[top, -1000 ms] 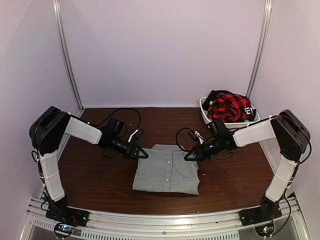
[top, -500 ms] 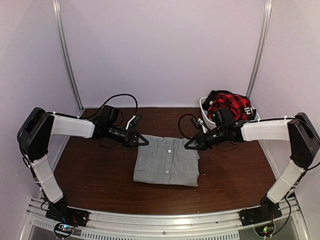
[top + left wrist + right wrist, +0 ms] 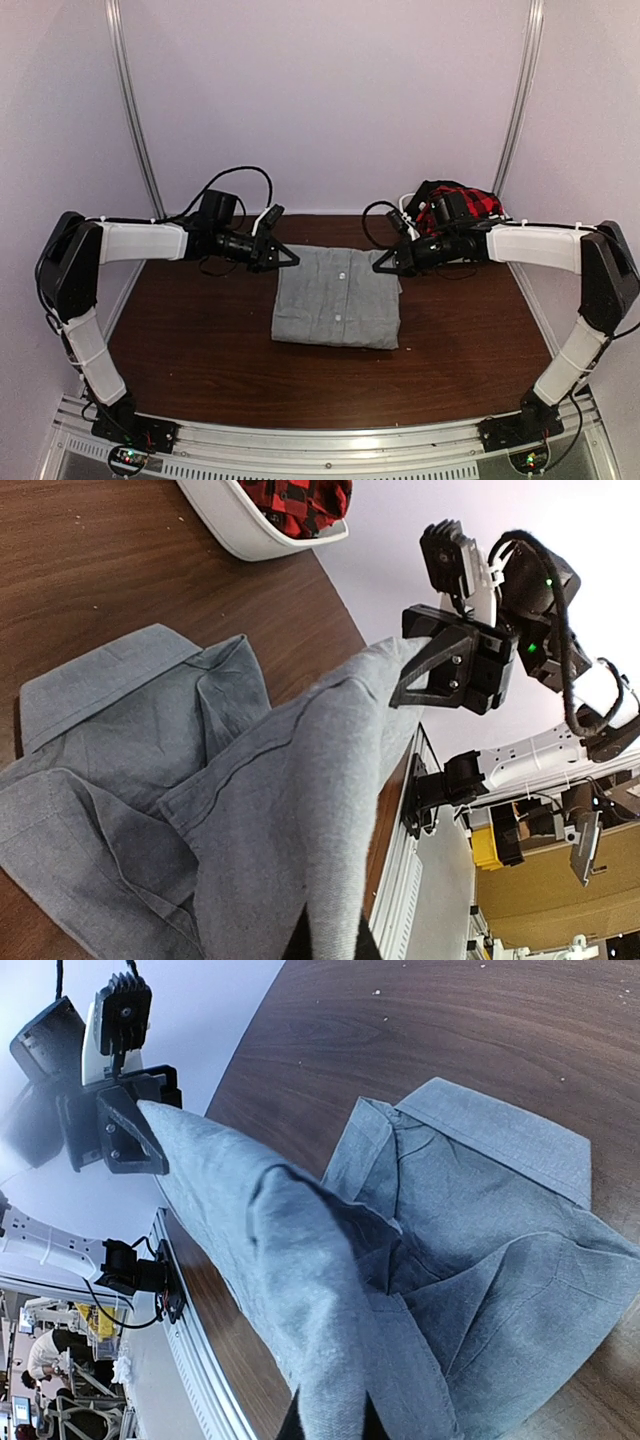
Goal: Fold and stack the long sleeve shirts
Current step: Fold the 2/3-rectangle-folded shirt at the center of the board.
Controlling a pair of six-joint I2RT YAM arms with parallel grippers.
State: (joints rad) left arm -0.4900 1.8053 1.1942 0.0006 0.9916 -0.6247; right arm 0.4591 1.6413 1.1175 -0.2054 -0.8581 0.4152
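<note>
A light-grey button-up shirt (image 3: 337, 307) lies partly folded on the brown table (image 3: 190, 340) in the middle. My left gripper (image 3: 290, 258) is shut on its far left corner and my right gripper (image 3: 381, 267) is shut on its far right corner. Both hold that edge lifted above the table. In the left wrist view the grey cloth (image 3: 300, 810) runs from my fingers across to the right gripper (image 3: 440, 665). In the right wrist view the cloth (image 3: 300, 1290) stretches to the left gripper (image 3: 125, 1140), and the collar part (image 3: 500, 1135) rests on the wood.
A white basket (image 3: 412, 222) at the back right holds a red-and-black plaid shirt (image 3: 465, 205) and dark cloth. It also shows in the left wrist view (image 3: 240, 525). Purple walls close the back and sides. A metal rail (image 3: 330, 450) runs along the near edge.
Both grippers have moved toward the back of the table and upward with the shirt's corners, pulling the grey shirt farther from the near edge.
</note>
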